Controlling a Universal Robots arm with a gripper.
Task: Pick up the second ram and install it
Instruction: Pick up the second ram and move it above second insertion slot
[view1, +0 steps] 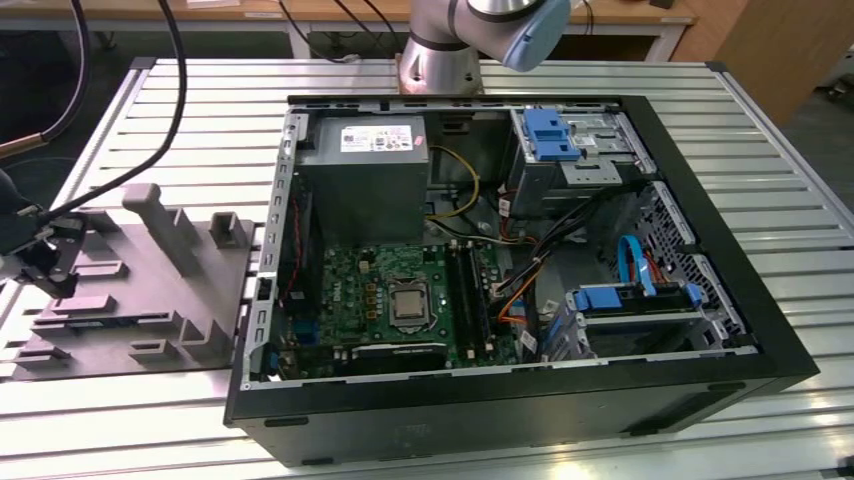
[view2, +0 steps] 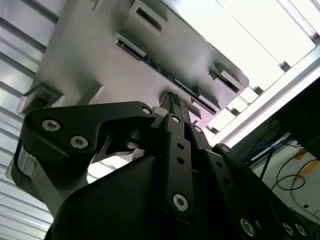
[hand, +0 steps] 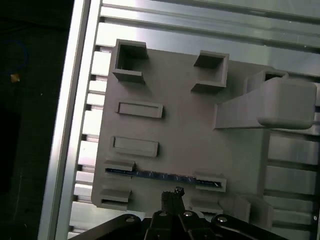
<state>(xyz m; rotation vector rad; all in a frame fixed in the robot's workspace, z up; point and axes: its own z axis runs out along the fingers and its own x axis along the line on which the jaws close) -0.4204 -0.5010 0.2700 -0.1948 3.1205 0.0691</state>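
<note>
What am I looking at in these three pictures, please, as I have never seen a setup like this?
This is a single robot arm mounted on a slotted metal table. The exterior view is taken by a camera off the arm. Both wrist views come from cameras riding on the arm near its gripper, the part that grasps things.

On the table lies an open computer case with its motherboard exposed. At the exterior view's left is a grey holder tray with slots for parts. In both wrist views a RAM stick stands on edge in one of the tray's slots.

The gripper hovers close to that stick. Its jaws look closed together and hold nothing.
</note>
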